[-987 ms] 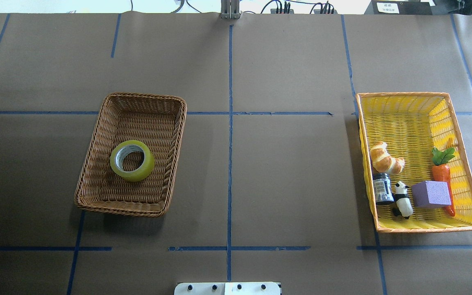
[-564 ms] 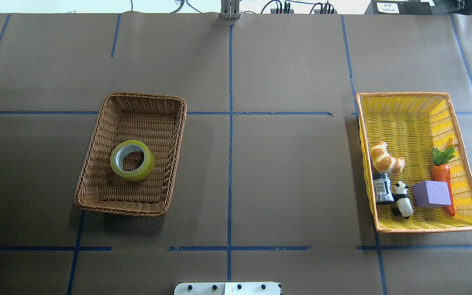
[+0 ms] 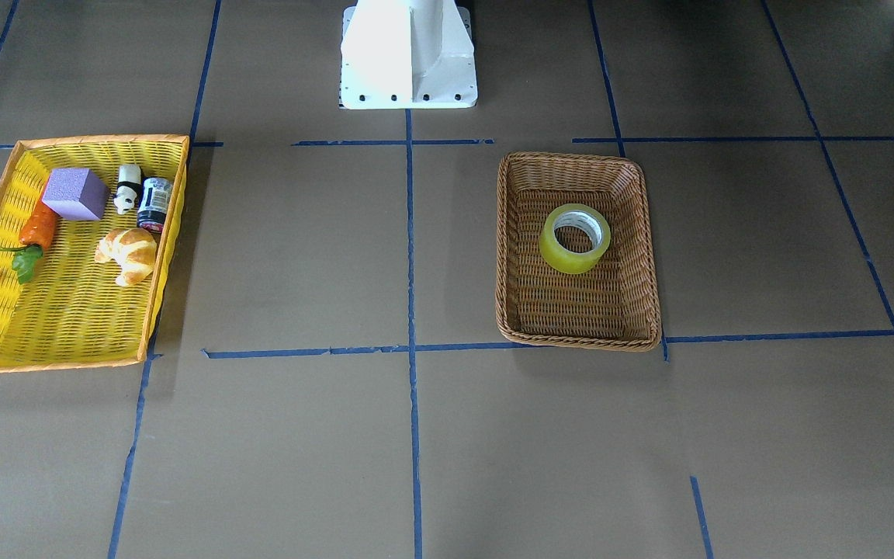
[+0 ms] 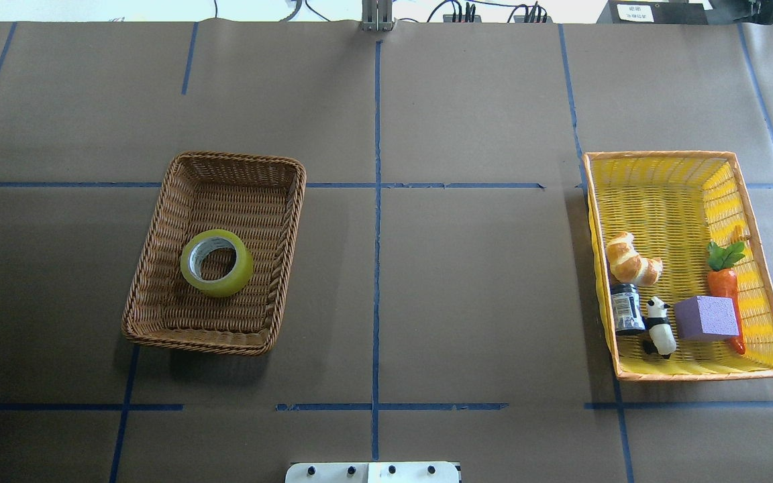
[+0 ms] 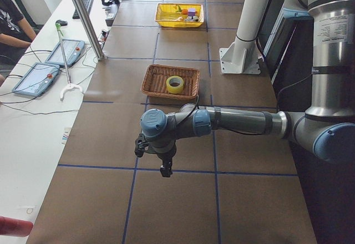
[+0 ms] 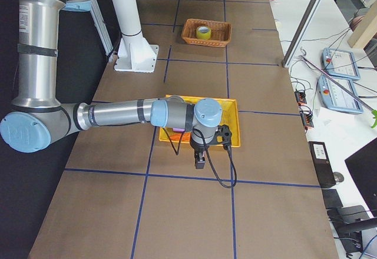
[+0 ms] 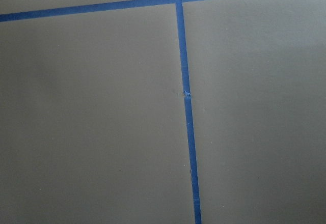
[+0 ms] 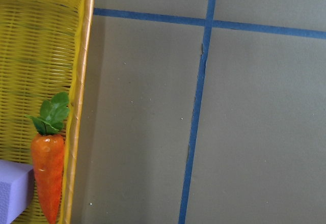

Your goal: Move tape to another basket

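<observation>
Overhead exterior: tape (image 4: 217, 263) is lying flat in basket (image 4: 239, 158). Probably light, stiff, slick; pinch one wall through the core. Left gripper (image 5: 165, 170), right gripper (image 6: 200, 163): jaws open.

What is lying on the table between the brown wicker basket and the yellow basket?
Nothing but brown table paper with blue tape lines lies between the wicker basket and the yellow basket, as the overhead view shows.

Overhead: behind the robot base (image 4: 373, 472), looking forward and down.
Front-facing: opposite side, steeply down; shares the basket (image 3: 579, 340) and yellow basket (image 3: 51, 365) with overhead.
Sides: table (image 5: 166, 199) ends, looking along it.
Wrists: close above the table.
</observation>
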Available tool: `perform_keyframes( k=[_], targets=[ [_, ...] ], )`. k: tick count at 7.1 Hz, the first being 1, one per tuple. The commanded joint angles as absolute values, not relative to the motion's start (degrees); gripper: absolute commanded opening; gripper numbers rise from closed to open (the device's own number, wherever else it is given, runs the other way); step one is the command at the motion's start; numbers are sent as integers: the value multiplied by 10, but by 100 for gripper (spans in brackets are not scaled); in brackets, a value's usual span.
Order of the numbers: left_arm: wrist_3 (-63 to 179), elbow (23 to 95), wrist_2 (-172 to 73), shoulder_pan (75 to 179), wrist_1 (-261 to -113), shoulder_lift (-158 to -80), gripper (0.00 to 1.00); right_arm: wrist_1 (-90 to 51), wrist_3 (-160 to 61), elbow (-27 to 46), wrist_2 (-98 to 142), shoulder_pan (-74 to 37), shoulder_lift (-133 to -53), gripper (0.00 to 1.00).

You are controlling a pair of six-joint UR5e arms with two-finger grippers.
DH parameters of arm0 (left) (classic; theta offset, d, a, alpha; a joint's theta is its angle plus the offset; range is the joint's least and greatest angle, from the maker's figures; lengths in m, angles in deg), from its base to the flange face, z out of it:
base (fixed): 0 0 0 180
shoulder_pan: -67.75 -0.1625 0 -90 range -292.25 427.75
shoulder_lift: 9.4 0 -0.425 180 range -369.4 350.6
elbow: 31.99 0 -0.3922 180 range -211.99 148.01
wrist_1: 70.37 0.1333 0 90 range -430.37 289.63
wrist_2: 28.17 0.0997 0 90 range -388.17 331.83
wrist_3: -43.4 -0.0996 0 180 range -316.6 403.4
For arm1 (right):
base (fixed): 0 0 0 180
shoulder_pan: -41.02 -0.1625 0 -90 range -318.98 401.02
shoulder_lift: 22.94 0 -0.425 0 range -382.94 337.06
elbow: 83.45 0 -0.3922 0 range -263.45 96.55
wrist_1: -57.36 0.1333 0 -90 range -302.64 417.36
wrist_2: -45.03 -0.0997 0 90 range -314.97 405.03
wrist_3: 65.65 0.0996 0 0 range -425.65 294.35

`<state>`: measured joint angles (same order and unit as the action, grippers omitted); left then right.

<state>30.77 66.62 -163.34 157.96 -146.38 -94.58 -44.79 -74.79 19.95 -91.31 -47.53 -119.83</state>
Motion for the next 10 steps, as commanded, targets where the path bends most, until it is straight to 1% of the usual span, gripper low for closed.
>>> perform_keyframes(
  k=[1,10],
  targets=[
    [319,659,-1633,1580,-1465,-950,100,-439,-770,182,-900,-476,-1202,100],
    [313,671,-1630,1581,-1467,-956,100,-420,-770,180,-891,-475,-1202,100]
  ],
)
